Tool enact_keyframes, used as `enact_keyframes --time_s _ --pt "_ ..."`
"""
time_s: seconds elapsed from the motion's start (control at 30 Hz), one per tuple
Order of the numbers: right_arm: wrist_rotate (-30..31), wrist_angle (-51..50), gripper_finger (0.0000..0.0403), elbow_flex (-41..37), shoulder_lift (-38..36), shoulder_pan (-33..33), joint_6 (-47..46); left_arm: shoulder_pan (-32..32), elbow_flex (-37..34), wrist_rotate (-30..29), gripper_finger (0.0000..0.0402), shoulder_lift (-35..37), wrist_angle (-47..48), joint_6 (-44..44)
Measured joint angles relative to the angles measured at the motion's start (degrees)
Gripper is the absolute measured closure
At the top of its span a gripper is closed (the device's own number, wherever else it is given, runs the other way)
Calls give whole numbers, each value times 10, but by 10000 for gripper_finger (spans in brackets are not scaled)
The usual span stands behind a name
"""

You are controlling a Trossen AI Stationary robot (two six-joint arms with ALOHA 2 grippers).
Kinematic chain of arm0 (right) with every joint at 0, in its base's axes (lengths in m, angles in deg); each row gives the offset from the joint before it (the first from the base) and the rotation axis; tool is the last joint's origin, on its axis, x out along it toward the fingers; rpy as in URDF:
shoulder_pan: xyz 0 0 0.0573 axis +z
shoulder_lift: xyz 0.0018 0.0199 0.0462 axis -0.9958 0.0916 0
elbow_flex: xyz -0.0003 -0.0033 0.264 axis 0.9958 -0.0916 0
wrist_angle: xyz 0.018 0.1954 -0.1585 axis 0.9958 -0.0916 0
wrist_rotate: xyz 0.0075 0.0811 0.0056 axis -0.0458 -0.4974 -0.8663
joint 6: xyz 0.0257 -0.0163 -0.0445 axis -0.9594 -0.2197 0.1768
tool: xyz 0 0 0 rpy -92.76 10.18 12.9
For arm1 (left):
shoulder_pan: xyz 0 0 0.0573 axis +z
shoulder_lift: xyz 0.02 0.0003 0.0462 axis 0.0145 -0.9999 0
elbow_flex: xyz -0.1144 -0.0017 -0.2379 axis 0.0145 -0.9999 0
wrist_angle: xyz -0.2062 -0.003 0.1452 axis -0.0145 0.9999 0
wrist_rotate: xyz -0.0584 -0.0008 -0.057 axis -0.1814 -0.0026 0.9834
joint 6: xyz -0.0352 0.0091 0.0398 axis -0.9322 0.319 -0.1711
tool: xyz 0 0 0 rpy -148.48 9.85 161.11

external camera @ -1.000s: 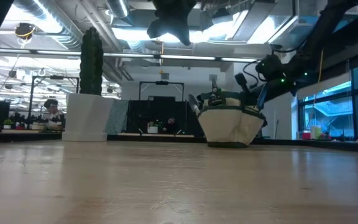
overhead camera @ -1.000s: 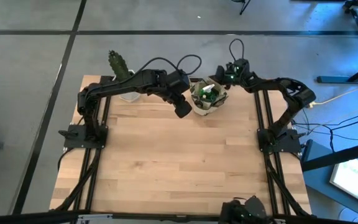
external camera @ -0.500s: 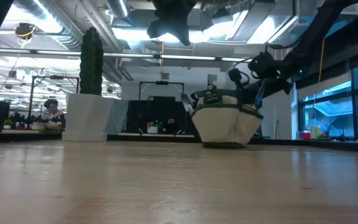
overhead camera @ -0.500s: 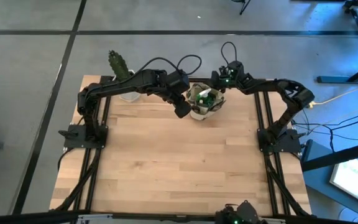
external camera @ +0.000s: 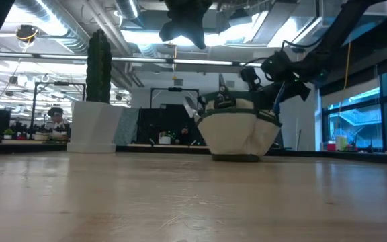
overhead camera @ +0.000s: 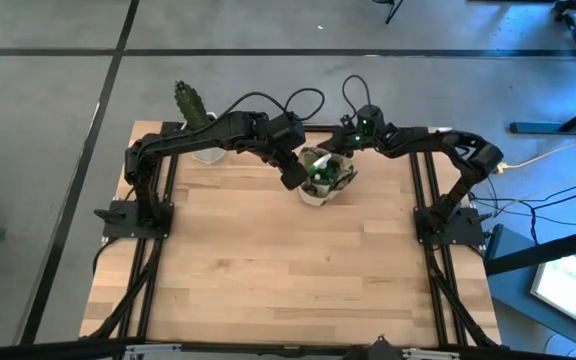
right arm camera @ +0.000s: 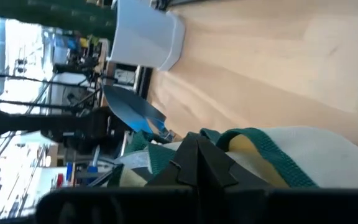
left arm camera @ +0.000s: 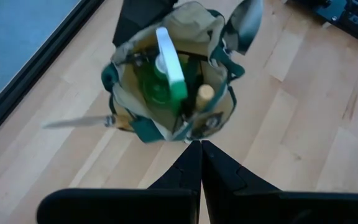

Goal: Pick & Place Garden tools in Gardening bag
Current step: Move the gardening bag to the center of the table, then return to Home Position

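From the high view I see the gardening bag [overhead camera: 324,176] near the tabletop's [overhead camera: 268,270] far edge, right of the cactus [overhead camera: 190,105]. My left pincer [overhead camera: 293,180] hovers just beside the bag; my right pincer [overhead camera: 348,148] sits at its far rim.

In the low view the bag [external camera: 238,134] rests flat, the right pincer [external camera: 254,74] at its rim.

The left wrist view shows the left pincer [left arm camera: 196,149] closed, empty, and a green spray bottle [left arm camera: 163,78] inside the bag.

In the right wrist view the right pincer [right arm camera: 194,152] is clamped on the bag's green rim [right arm camera: 253,140].
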Motion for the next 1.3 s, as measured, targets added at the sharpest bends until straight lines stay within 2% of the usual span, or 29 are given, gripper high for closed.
enact_keyframes --time_s 0.47,0.7,0.8,1.0,1.1,1.2,1.3 --pt "-6 7 403 0 0 81 0 -1 0 1 400 0 -2 0" --pt "-3 75 403 0 0 127 -18 -10 0 10 400 0 -5 0" --pt "25 111 403 0 -11 146 -20 -17 0 10 400 0 -7 0" --pt "88 136 403 -1 -78 160 -7 -36 0 -30 400 29 -49 9" --pt "95 138 403 -1 -124 160 11 -39 0 -29 400 54 -75 7" --pt "95 137 403 -1 -174 161 30 -39 0 0 400 69 -99 12" --pt "95 135 403 4 -228 166 56 -41 0 58 400 90 -141 39"
